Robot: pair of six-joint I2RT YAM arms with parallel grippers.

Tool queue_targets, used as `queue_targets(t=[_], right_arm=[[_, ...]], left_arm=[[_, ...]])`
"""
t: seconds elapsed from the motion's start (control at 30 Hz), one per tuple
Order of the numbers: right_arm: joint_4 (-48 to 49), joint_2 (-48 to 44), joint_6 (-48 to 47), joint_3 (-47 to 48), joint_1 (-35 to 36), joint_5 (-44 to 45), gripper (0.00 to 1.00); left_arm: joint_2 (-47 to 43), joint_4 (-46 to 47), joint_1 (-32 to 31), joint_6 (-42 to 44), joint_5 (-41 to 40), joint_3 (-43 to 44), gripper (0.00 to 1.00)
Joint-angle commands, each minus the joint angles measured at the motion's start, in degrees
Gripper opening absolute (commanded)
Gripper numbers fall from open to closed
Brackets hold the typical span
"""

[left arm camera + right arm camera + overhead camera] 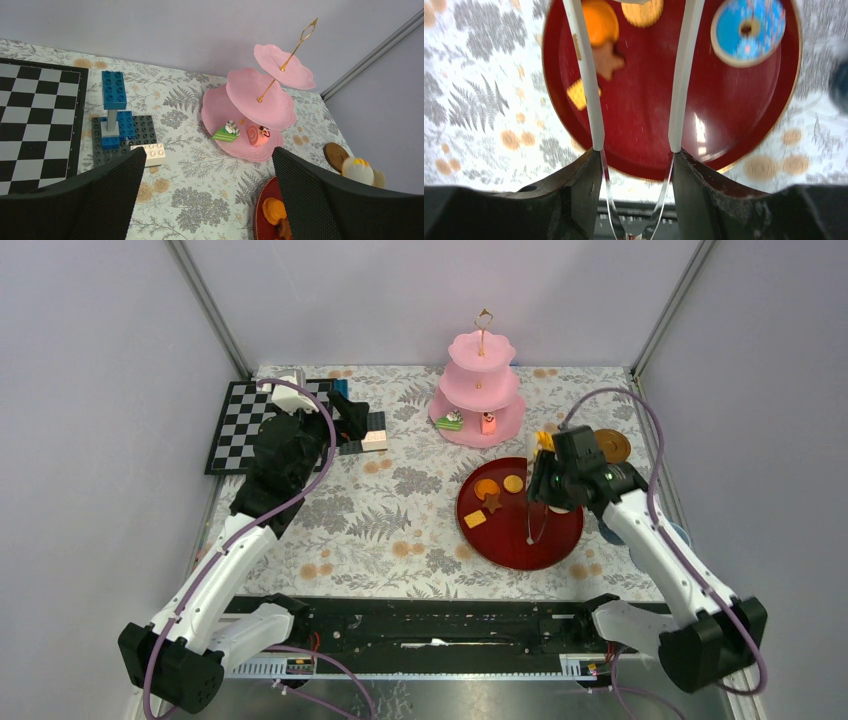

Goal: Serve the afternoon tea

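The pink three-tier stand (480, 390) stands at the back, with a green cake slice (226, 132) and a pink roll (257, 135) on its bottom tier. My right gripper (548, 480) is shut on the white tongs (681, 75) above the dark red tray (520, 540). The tong tips hold a white-and-yellow sweet (357, 170) near a brown saucer (612, 445). The tray holds an orange sweet (599, 22), a round biscuit (642, 12), a brown star (606, 60), a yellow square (579, 94) and a blue donut (748, 30). My left gripper (208, 155) is open and empty.
A chessboard (245, 420) lies at the back left. Beside it is a dark baseplate with blue and white toy bricks (114, 107). A dark blue object (839, 82) shows blurred right of the tray. Walls close in on three sides.
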Motion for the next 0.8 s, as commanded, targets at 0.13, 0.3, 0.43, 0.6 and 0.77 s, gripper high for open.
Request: queue_targets(t=[0.13, 0.3, 0.43, 0.6, 0.77], right_arm=[[16.0, 19.24, -10.41, 14.15, -5.95, -2.81, 0.41], [17.31, 28.7, -12.74, 20.54, -7.83, -5.78, 0.4], [18.02, 32.61, -12.93, 24.22, -7.98, -6.13, 0.4], [17.98, 37.65, -13.2, 28.45, -8.07, -8.0, 0.4], [14.95, 43.22, -15.31, 34.85, -8.07, -7.37, 0.41]], left_arm=[[-1.21, 0.95, -0.14, 0.26, -0.3, 2.56, 0.99], [-1.25, 0.95, -0.14, 0.28, -0.43, 2.65, 0.99], [-1.0, 0.95, -0.08, 0.02, 0.15, 2.82, 0.99], [-1.05, 0.95, -0.04, -0.01, 0.26, 2.83, 0.99], [-1.4, 0.95, -0.1, -0.09, 0.39, 2.8, 0.99]])
